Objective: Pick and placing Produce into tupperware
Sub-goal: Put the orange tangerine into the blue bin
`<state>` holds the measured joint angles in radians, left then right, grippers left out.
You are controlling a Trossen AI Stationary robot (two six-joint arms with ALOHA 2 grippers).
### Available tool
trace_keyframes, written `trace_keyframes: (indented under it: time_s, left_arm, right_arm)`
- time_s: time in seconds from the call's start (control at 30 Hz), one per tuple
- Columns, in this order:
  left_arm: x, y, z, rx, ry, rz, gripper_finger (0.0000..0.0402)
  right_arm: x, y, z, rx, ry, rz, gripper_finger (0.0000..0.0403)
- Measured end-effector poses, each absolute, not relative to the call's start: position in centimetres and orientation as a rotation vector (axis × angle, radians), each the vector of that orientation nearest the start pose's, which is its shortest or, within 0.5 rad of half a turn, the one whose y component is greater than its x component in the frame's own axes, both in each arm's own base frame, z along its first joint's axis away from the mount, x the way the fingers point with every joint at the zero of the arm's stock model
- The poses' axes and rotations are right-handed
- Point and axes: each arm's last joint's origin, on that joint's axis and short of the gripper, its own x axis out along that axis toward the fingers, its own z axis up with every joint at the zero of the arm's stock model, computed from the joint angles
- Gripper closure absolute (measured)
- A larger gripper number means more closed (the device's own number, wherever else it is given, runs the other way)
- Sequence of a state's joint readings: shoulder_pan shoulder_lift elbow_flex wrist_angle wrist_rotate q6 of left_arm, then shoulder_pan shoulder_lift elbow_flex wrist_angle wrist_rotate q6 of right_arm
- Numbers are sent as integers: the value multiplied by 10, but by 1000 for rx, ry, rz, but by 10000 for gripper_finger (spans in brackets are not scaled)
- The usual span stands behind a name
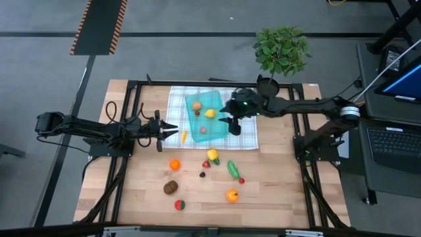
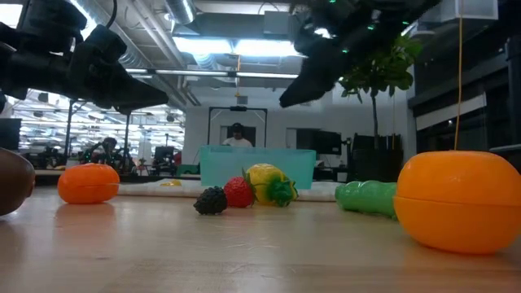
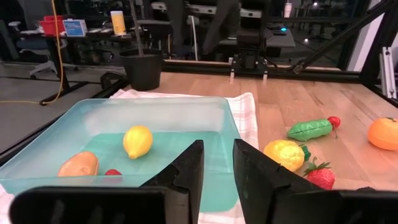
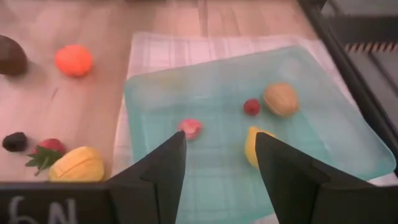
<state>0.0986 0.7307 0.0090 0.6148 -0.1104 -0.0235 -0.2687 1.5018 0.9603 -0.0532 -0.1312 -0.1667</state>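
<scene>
We see the tupperware [image 1: 212, 113] on the checked cloth [image 1: 179, 108], far centre, holding a lemon [image 1: 210, 113], a potato [image 1: 197, 105] and two red berries. Right gripper [image 1: 231, 124] hovers above it, fingers spread; left gripper [image 1: 173, 131], slightly parted, waits left.

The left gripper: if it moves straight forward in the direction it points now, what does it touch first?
Probably the near wall of the tupperware. The left gripper, fingers open, points at it from beside the cloth; the lemon lies inside, farther on. Its height above the wall is unclear, so it might pass over.
</scene>
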Motion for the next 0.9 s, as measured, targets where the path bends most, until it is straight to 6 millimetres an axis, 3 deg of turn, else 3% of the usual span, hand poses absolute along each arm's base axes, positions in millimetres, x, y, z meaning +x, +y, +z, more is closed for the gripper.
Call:
trace_keyframes:
  time_s: [0.43, 0.63, 0.77, 0.9]
  left_arm:
    - [142, 16, 153, -54, 102, 196, 354]
    - [144, 14, 156, -76, 90, 122, 367]
    - [151, 11, 177, -44, 34, 77, 375]
    - [160, 6, 193, 1, 192, 61, 383]
  right_arm:
    - [251, -50, 203, -32, 303, -63, 208]
    - [244, -50, 195, -37, 265, -73, 208]
    - [244, -50, 196, -37, 261, -74, 208]
    - [244, -50, 196, -36, 254, -75, 208]
